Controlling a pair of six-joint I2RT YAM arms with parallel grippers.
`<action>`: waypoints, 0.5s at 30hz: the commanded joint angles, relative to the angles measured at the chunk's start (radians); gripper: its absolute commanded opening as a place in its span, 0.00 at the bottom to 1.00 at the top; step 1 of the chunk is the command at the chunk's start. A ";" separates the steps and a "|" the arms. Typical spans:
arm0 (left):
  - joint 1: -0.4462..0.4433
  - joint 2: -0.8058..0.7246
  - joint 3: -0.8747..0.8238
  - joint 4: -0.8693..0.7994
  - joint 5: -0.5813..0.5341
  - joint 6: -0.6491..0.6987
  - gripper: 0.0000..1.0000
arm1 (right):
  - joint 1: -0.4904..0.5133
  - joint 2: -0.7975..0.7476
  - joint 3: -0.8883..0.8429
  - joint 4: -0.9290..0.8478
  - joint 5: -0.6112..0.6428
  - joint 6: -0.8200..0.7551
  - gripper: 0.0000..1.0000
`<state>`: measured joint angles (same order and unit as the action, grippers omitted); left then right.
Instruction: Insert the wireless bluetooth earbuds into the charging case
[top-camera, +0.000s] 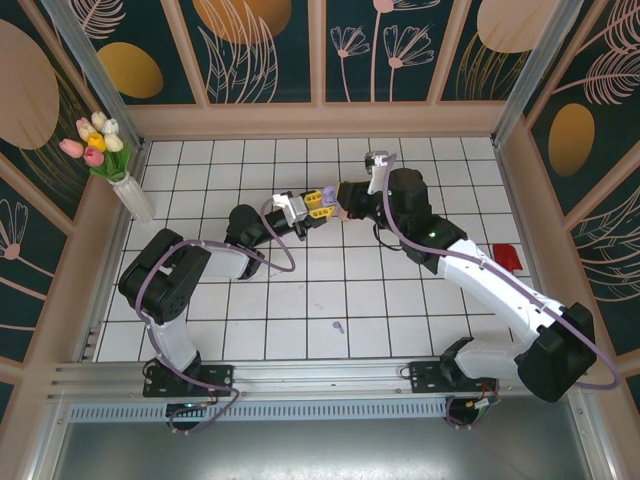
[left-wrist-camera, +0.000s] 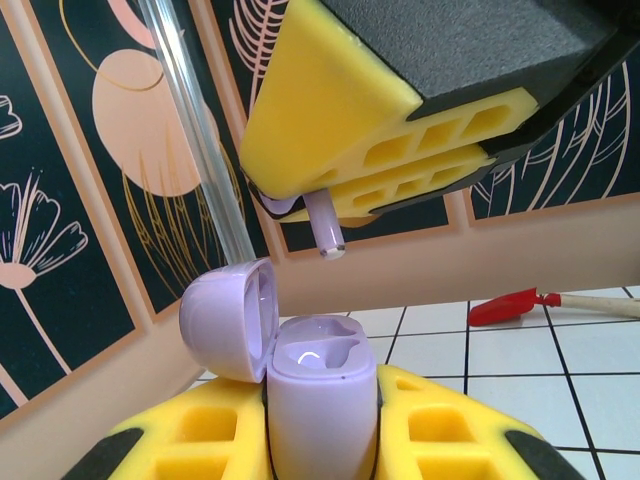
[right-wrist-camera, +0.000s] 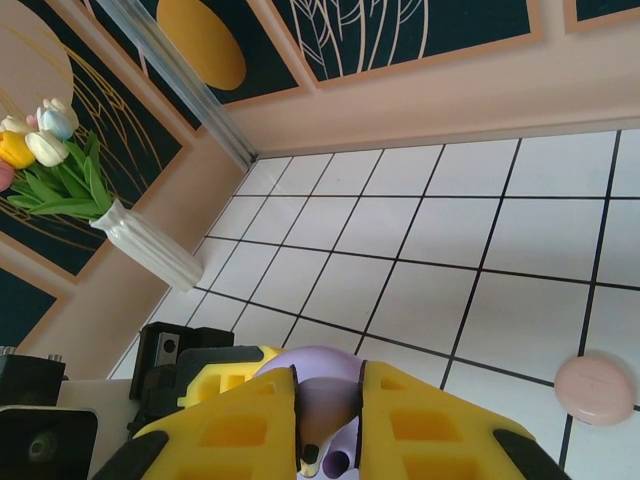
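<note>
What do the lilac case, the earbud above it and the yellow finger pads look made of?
The lilac charging case: smooth glossy plastic, apparently; bright highlights in its wells. The earbud: similar shiny plastic stem. The yellow pads: matte, probably foam or soft rubber, with moulded cells.

Lilac charging case (left-wrist-camera: 322, 400) stands upright at bottom centre of the left wrist view, pinched in the left gripper (left-wrist-camera: 320, 435). Its lid (left-wrist-camera: 228, 318) is flipped open to the left, glossy wells showing. A lilac earbud (left-wrist-camera: 327, 228) hangs stem-down just above the opening, not touching it, head tucked in the right gripper (left-wrist-camera: 330, 190). In the right wrist view a pale pink round case (right-wrist-camera: 595, 388) lies flat and closed on the counter (right-wrist-camera: 500, 260), lower right.
</note>
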<state>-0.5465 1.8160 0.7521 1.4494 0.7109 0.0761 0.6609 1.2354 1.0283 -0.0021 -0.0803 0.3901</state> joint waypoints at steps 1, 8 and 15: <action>-0.005 -0.032 0.022 -0.002 0.014 0.022 0.00 | 0.006 0.013 -0.019 0.041 -0.012 -0.014 0.17; -0.007 -0.037 0.023 -0.011 0.013 0.024 0.00 | 0.006 0.018 -0.029 0.043 -0.015 -0.010 0.17; -0.007 -0.041 0.023 -0.011 0.016 0.024 0.00 | 0.004 0.028 -0.037 0.051 -0.006 -0.009 0.17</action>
<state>-0.5461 1.8034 0.7525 1.4281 0.7109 0.0795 0.6609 1.2491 1.0008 0.0086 -0.0803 0.3908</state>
